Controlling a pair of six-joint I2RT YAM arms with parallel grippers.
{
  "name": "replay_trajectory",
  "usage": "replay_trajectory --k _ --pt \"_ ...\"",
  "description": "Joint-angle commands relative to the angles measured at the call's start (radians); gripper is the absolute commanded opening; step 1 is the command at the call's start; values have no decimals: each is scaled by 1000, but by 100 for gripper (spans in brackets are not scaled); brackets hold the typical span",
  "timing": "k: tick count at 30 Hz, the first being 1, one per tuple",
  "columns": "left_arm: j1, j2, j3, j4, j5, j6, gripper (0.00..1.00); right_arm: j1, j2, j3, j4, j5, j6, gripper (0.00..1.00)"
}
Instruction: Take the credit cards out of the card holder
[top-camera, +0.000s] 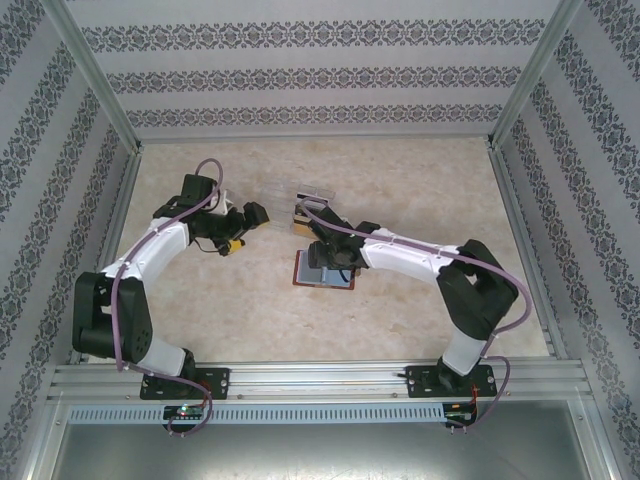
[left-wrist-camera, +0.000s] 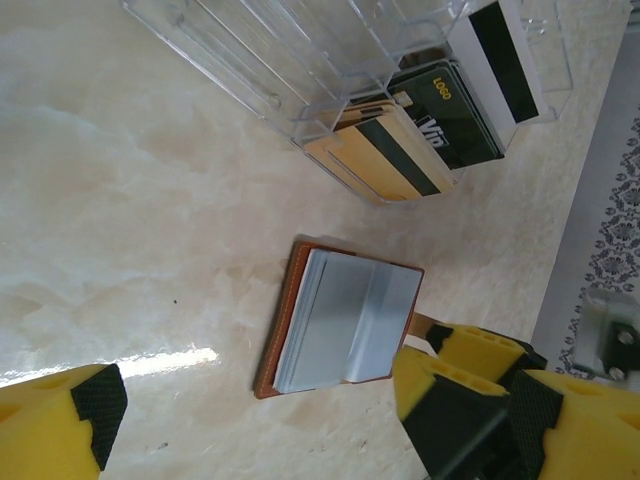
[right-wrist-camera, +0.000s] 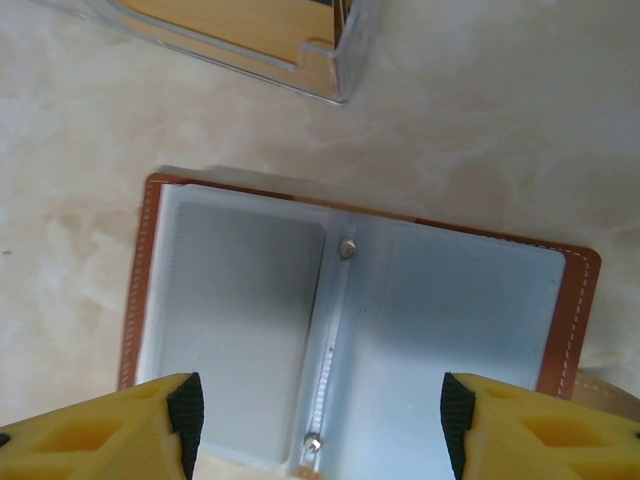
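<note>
1. Brown leather outside, greyish plastic sleeves inside: the leather case (right-wrist-camera: 240, 320) lies opened flat on the tabletop (left-wrist-camera: 150, 200), and no card shows in either half.
2. Right gripper (right-wrist-camera: 318, 425) hovers straight above that case. Its jaws are spread apart with nothing between them, one yellow tip over each half.
3. Look just beyond it! The clear acrylic card holder (left-wrist-camera: 300, 50) sits near the case but apart from it, and that's where the credit cards (left-wrist-camera: 420, 130) are. There's a gold one, a black one and a white one with a dark stripe, poking out of the open front.
4. Left gripper (top-camera: 246, 228) hangs off to the left of both boxes, jaws released wide and empty.
5. My read: whichever box the task means, the only cards I can see to pull are in the clear one.
6. Handling, as a judgement: these are thin, stiff, very light plastic, glossy and slick. I'd take a flat pinch on the two faces at the exposed end, then draw the card out along its own length. A squeeze across the edges would likely bow it or let it skip away.
7. Watch the acrylic too. It looks light and smooth on a glossy tabletop, so it may slide or tip with the pull. The other jaws may want to brace a wall.
</note>
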Motion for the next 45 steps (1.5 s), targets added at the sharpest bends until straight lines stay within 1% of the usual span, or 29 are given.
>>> replay_trajectory --k 1,6,9,12,17,25,26,28,30,31,35,43,45 --pt "-28 22 -8 45 -10 -19 100 12 42 33 -29 47 26 65" --pt "-69 57 -1 62 -10 -22 98 11 71 35 -39 56 28 63" --pt "-85 77 4 72 0 -26 93 9 90 33 -50 76 27 62" --pt "-106 92 13 77 7 -27 89 7 104 33 -46 70 21 61" --pt "-137 121 26 80 10 -29 83 3 118 26 -18 38 15 62" --pt "-174 164 35 92 15 -37 78 -3 142 20 -33 50 17 64" --pt "-179 169 37 93 15 -38 77 -3 147 21 -38 55 17 63" --pt "-186 184 44 90 14 -40 70 -5 158 21 -47 60 16 62" --pt "-199 198 50 87 12 -39 64 -4 168 20 -49 61 17 59" --pt "-204 205 52 87 12 -39 61 -4 173 19 -50 61 17 55" --pt "-225 228 58 94 16 -45 54 -6 184 15 -51 57 17 52" --pt "-263 276 80 106 38 -47 38 -8 184 5 -39 47 14 50" --pt "-272 286 83 113 41 -51 36 -8 181 1 -35 46 14 50"
